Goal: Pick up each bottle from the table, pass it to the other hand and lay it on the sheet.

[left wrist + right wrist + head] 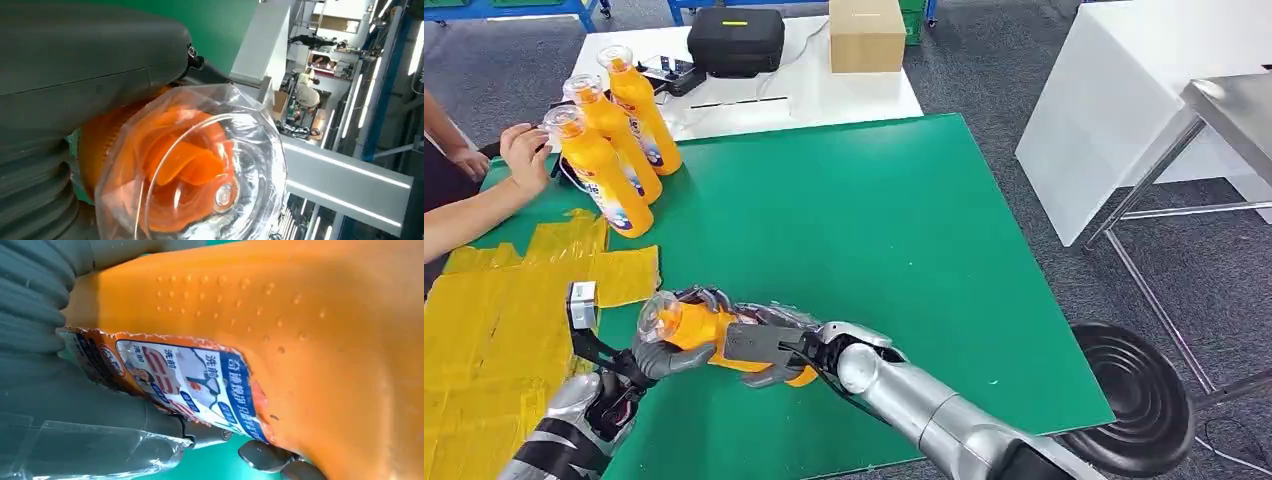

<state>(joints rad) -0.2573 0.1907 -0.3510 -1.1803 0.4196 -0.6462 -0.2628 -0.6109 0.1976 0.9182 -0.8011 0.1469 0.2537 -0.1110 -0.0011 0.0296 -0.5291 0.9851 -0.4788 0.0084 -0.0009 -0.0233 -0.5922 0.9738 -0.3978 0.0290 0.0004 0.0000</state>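
Both arms reach in from the near edge and meet at the near left. The right hand [769, 350] grips the bottle [699, 330] around its body. The left hand [659, 355] holds its neck.

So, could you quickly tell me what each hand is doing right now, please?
Left hand: fingers around the neck end of the orange bottle.
Right hand: grips the same bottle's body; mid-handover.

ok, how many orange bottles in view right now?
4. Three stand in a row at the green table's far left corner. One lies sideways, held between the left hand and right hand: bottle.
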